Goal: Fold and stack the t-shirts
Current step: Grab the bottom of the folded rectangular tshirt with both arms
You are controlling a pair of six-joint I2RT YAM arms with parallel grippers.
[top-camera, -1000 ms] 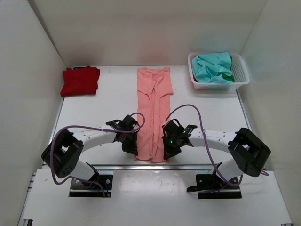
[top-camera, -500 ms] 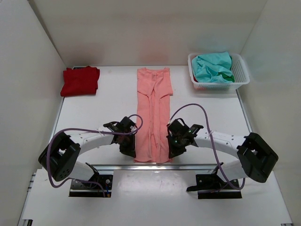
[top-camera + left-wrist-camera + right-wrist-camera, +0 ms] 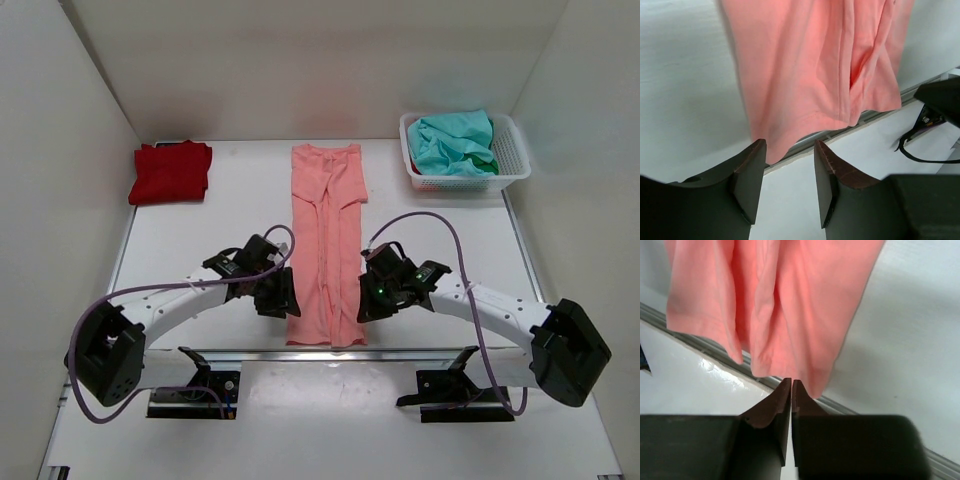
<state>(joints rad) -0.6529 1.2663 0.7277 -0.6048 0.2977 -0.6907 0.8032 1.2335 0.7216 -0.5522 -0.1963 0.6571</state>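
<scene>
So roughly a third done by my read: the deep red shirt (image 3: 170,172) sits folded in the far left corner of the surface (image 3: 200,240), which looks like the start of the stack. The salmon-pink shirt (image 3: 327,240) is halfway there. It's folded lengthwise into a long strip down the middle, collar end toward the far edge and hem drooping just over the near edge, so it needs crosswise folds and then a trip over to the red one. The teal-green shirt (image 3: 450,140) is a crumpled heap in the basket (image 3: 513,160) at the far right corner, not started. The left hand (image 3: 789,152) is spread with nothing between its fingers, right by the hem's left corner. The right hand (image 3: 791,385) is pressed together at the hem's right corner, and I see no cloth caught in it. Hard to tell: there's a darker green bit under the teal that could be another garment, and the strip's layers underneath are hidden.
</scene>
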